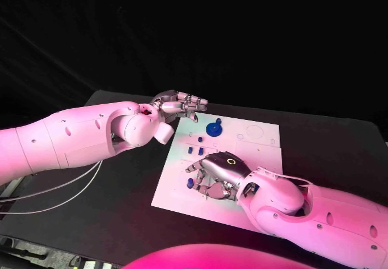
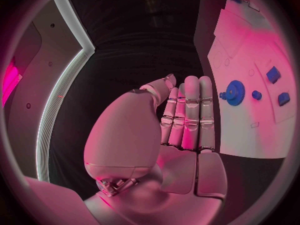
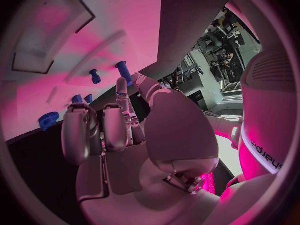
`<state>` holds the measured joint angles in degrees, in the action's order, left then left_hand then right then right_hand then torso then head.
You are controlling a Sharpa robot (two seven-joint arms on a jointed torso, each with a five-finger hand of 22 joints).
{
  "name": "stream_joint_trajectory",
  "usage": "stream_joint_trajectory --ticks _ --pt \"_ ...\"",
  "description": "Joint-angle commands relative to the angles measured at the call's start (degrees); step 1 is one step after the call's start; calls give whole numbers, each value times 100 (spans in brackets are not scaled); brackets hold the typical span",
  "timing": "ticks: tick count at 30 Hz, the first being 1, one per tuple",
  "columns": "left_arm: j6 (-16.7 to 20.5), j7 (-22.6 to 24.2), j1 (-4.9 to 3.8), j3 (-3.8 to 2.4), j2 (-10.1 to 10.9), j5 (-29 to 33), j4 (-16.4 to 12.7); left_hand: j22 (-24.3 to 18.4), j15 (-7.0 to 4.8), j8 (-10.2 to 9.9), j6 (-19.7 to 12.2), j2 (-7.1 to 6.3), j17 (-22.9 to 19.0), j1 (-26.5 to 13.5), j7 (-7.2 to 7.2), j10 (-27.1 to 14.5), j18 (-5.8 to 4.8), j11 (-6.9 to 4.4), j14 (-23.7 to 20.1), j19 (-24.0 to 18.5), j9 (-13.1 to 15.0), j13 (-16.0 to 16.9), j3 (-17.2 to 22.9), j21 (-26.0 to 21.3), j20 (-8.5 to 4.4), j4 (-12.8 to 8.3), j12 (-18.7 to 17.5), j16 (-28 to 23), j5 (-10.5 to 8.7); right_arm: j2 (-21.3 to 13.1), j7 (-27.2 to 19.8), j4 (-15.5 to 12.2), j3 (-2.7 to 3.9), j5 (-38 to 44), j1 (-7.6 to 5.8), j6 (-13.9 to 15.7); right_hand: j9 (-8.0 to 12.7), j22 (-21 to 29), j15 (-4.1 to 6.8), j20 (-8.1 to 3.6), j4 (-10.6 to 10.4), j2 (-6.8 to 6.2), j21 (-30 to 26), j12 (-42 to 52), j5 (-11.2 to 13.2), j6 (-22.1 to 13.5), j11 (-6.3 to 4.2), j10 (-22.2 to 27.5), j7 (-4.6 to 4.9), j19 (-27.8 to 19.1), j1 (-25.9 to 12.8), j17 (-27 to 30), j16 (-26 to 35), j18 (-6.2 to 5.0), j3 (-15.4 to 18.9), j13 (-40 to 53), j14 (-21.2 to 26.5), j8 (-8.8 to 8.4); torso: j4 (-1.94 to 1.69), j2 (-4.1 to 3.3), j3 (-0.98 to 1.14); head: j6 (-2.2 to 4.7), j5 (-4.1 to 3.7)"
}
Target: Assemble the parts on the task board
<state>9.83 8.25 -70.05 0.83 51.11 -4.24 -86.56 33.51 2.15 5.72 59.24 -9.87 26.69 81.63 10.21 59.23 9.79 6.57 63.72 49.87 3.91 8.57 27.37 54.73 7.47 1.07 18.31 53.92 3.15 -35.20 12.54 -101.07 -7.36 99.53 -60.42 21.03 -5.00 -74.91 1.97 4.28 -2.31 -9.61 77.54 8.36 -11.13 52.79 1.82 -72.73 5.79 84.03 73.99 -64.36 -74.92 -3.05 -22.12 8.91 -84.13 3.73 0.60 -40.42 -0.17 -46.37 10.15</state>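
The white task board (image 1: 250, 154) lies in the middle of the table. A blue gear (image 1: 213, 129) stands near its far left, with small blue parts (image 1: 195, 150) just nearer. My left hand (image 1: 179, 105) hovers off the board's far left corner, fingers straight and together, holding nothing. The left wrist view shows this hand (image 2: 181, 120) beside the gear (image 2: 235, 92) and blue blocks (image 2: 273, 74). My right hand (image 1: 217, 175) hangs over the board's near left part, fingers bent down. A blue peg (image 1: 190, 182) lies at its fingertips. In the right wrist view the peg (image 3: 124, 71) sits just past the fingertips (image 3: 121, 85), not between them.
White cables (image 1: 65, 190) trail over the black table under my left arm. The board carries a flat white plate (image 3: 50, 30) and circle outlines (image 1: 255, 132) towards its far right. A second small blue peg (image 3: 95, 76) and the gear (image 3: 48, 120) stand beyond my right hand.
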Motion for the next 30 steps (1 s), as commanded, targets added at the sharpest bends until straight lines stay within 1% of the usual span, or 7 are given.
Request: stream_joint_trajectory --ticks 1,8,13,15,17,21,30 --pt "-113 19 -4 -2 0 19 -12 -6 8 23 -54 59 -6 3 -3 -59 74 -1 -24 36 0 6 -22 -20 18 2 17 17 -14 -152 5 -149 27 -5 -21 368 -17 -969 44 -45 13 32 35 43 -84 137 -1 -42 63 31 30 -19 -26 28 32 28 -173 64 -1 4 2 29 -33" --pt "-104 27 -3 -1 10 19 -5 -7 8 24 -54 60 -6 4 -4 -62 74 -1 -25 36 0 6 -23 -21 18 1 19 18 -14 -909 -29 -532 73 -927 -290 643 -128 -980 -23 -3 -8 73 32 238 -327 781 78 -326 170 36 22 -47 -56 33 67 213 -180 353 4 11 -6 117 -182" --pt "-77 55 -3 3 30 19 -1 -8 8 25 -54 61 -7 3 -4 -64 74 -1 -25 36 0 6 -25 -22 19 2 21 18 -14 -1748 163 -837 73 -2076 -476 553 -300 -1065 102 -73 -246 -36 197 1176 -436 1110 -95 -885 -30 118 -430 -250 -204 65 618 979 -230 641 22 30 -12 175 -465" --pt "-71 62 -2 9 42 19 -1 -8 8 25 -54 61 -7 3 -4 -64 74 -1 -25 36 0 6 -25 -22 19 2 21 18 -14 -2027 275 -951 62 -2261 -499 505 -524 -1124 176 -184 -321 26 305 3271 -612 1098 -191 -844 -181 171 -518 -545 -407 87 1038 3100 -278 849 38 46 -10 180 -609" --pt "-64 68 -2 16 53 19 -4 -9 9 26 -52 62 -7 2 -5 -66 74 -1 -26 36 1 7 -26 -24 19 3 24 19 -14 -2301 410 -1067 41 -2383 -511 474 -765 -1164 253 -148 -428 140 372 4690 -615 1032 -249 -755 -126 203 -578 -755 -542 114 1345 4557 -299 1051 50 59 -12 172 -701" --pt "-53 75 -1 27 74 19 -17 -9 9 26 -52 62 -7 2 -5 -66 74 -1 -26 36 1 7 -26 -24 19 3 24 19 -14 -2804 745 -1282 -22 -2374 -506 455 -1125 -1217 203 -173 -580 252 465 6113 -619 848 -218 -835 -137 249 -604 -1056 -724 129 1762 6029 -335 1316 80 88 -28 164 -985" --pt "-59 78 1 42 70 19 -15 -9 9 26 -52 62 -7 2 -5 -66 74 -1 -26 36 1 7 -26 -24 19 3 24 19 -14 -3214 1438 -1541 -104 -1564 -321 440 -1511 -1280 184 -175 -820 256 583 6611 -679 629 -193 -877 -151 306 -600 -1397 -918 154 2340 6606 -377 1576 126 133 -39 86 -1216"
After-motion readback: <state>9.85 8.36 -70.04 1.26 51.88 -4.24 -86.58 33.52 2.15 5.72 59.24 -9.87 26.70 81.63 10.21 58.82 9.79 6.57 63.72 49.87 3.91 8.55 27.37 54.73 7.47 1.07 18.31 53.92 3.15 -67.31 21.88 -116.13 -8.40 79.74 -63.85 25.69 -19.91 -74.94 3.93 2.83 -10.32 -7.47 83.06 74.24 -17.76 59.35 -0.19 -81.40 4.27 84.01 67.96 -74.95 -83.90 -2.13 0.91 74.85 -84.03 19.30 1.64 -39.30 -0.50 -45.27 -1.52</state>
